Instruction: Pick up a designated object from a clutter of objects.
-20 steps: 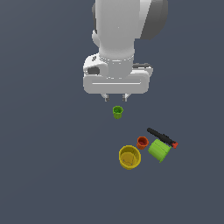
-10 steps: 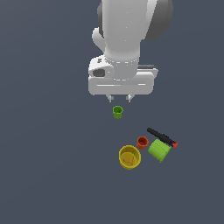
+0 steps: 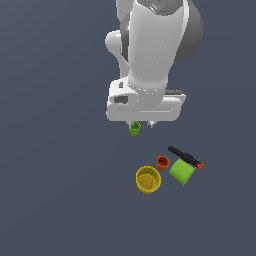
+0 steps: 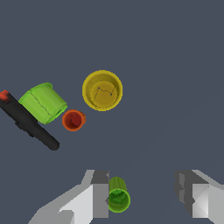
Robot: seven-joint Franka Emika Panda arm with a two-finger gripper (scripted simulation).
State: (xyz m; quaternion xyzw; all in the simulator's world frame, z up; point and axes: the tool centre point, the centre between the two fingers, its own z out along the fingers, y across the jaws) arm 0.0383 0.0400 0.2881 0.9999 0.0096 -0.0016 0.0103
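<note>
The designated object, a mustard-yellow rimmed cup (image 3: 148, 180) (image 4: 102, 90), stands upright on the dark floor, mouth up. My gripper (image 3: 141, 124) (image 4: 146, 199) hangs above the floor, apart from the yellow cup, open with nothing between its fingers. The tiny green cup (image 3: 134, 130) (image 4: 118, 195) lies just below the gripper, beside one finger (image 4: 94, 199) in the wrist view. The rest of the clutter sits beside the yellow cup: a tiny orange-red cup (image 3: 163, 163) (image 4: 73, 120), a lime-green cylinder (image 3: 181, 172) (image 4: 43, 103) and a black marker with a red tip (image 3: 185, 158) (image 4: 27, 122).
The floor is a flat dark grey-blue surface (image 3: 60, 190) with no edges in view. The arm's white body (image 3: 150, 55) fills the upper middle of the exterior view.
The arm has shifted toward the exterior view's right and lower, so the gripper now overlaps the tiny green cup. The objects have not moved.
</note>
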